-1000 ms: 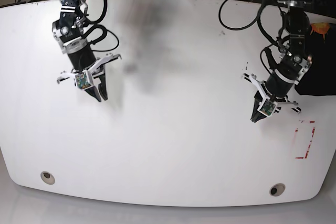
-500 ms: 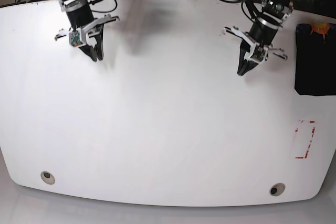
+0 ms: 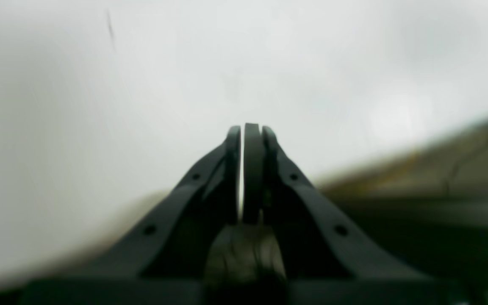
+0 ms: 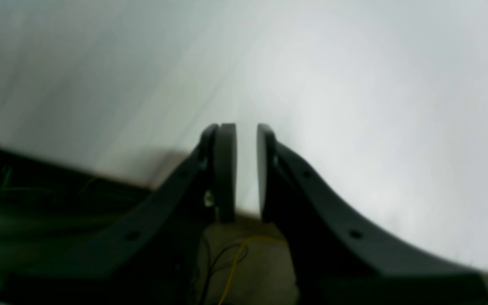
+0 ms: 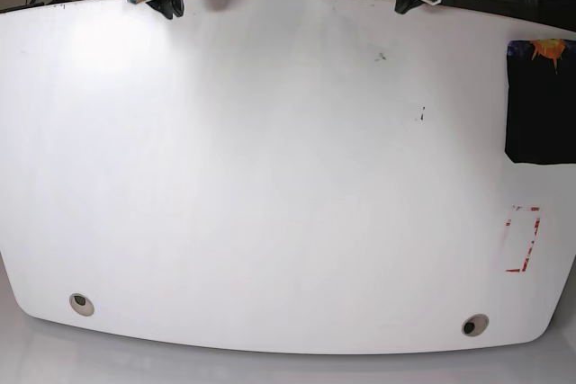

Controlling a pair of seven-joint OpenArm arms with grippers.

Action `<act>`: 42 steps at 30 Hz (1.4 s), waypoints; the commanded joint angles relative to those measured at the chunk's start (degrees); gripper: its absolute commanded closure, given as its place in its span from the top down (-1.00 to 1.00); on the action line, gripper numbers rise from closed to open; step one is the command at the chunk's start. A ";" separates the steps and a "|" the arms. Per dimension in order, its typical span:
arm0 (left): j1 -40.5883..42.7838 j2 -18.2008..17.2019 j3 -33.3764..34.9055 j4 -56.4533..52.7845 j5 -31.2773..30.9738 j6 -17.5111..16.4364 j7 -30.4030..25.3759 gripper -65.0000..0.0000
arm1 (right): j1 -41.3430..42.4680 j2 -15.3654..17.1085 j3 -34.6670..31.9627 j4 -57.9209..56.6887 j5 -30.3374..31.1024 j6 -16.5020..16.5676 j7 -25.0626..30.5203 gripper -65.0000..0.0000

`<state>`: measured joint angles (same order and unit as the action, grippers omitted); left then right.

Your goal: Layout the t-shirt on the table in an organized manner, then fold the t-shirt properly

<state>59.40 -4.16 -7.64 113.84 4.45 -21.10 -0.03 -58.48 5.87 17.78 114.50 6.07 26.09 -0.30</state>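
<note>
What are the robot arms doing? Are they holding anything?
Nothing is held right now. Both arms sit at the far edge of the white table. The left gripper is shut and empty; the right gripper has a small gap, also empty. The black t-shirt lies folded at the table's side edge.

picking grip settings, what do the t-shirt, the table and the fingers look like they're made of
T-shirt: looks like soft matte black cloth with an orange print at its top edge; it lies flat in a neat rectangle.
Table: glossy white hard top, probably laminate or coated board; a soft glare spot shows on it.
Fingers: dark matte, likely molded plastic with screw holes; blur leaves this open.
</note>
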 commanded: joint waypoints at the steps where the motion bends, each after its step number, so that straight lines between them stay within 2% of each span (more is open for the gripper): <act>1: 5.35 -0.10 -0.05 1.02 -0.71 -0.22 -2.38 -1.00 | -4.33 0.15 -0.07 1.06 0.84 0.42 3.06 -0.76; 7: 12.65 -0.19 -0.05 -0.39 -0.71 -0.22 -2.74 -1.00 | -11.90 0.24 -3.41 -0.78 0.92 0.42 4.73 -0.76; 14: 12.91 -0.45 0.03 -9.36 -0.45 -0.30 -1.15 -1.00 | -13.48 0.59 -7.98 -10.45 0.48 0.42 5.09 -0.76; 21: 4.91 -1.68 0.21 -25.27 -0.45 -0.39 -0.89 -1.00 | -7.15 0.68 -11.49 -26.28 0.31 0.16 5.35 -0.76; 27: -4.85 -2.03 0.21 -40.30 -0.45 -0.39 -0.98 -1.00 | 0.41 0.77 -13.17 -40.26 0.31 0.07 7.99 -0.76; 33: -11.62 -2.65 0.21 -49.53 -0.45 -0.39 -1.07 -1.00 | 7.01 1.03 -13.17 -50.10 0.22 0.24 8.60 -0.76; 42: -22.52 -2.65 0.12 -63.51 -0.54 -0.13 -0.98 -1.00 | 18.43 1.91 -13.25 -64.26 -3.56 0.07 8.69 -0.76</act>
<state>37.39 -6.57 -7.38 52.12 3.99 -20.99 -0.67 -40.64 7.64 4.54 52.12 2.85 25.52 7.70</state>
